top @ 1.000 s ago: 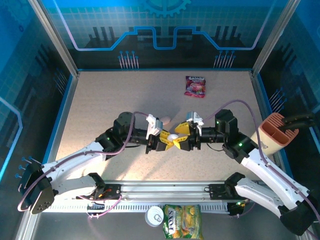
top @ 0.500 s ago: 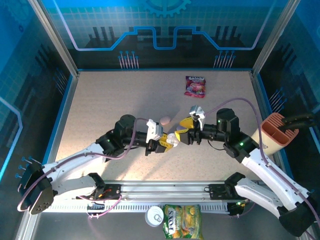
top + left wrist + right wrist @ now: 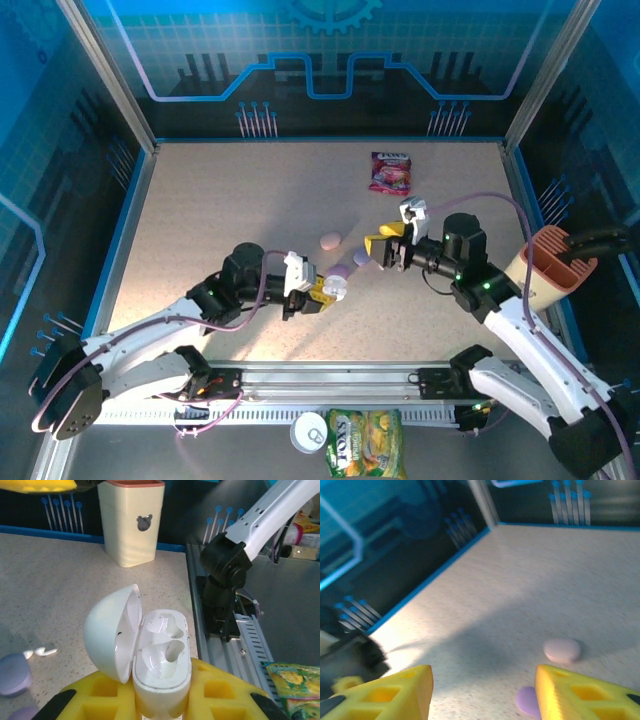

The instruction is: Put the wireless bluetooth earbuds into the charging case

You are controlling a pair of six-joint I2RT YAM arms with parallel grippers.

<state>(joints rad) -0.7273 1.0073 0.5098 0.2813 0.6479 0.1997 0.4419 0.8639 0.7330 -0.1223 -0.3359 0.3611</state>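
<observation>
Starting at the left tool (image 3: 316, 292), a white charging case (image 3: 161, 662) was seen clamped by its lower end between the yellow jaws. Its lid (image 3: 112, 632) was swung open to one side, and both sockets were bare and turned upward. In the left wrist view, two small white glossy earbuds (image 3: 40, 651) were seen lying on the counter (image 3: 220, 200), off to the lid side of the case and well apart from it, just beside a purple case (image 3: 12, 672). They lay close together, end to end; their exact long axes were too small to be made out.

The right tool (image 3: 485, 690) was held above the counter with its jaws apart and nothing between them. A pink case (image 3: 562, 650) lay beyond it. The right tool was judged the nearer free one to the cluster of cases where the earbuds lay. The pick was therefore expected to fall to it, with the open case held ready opposite.
</observation>
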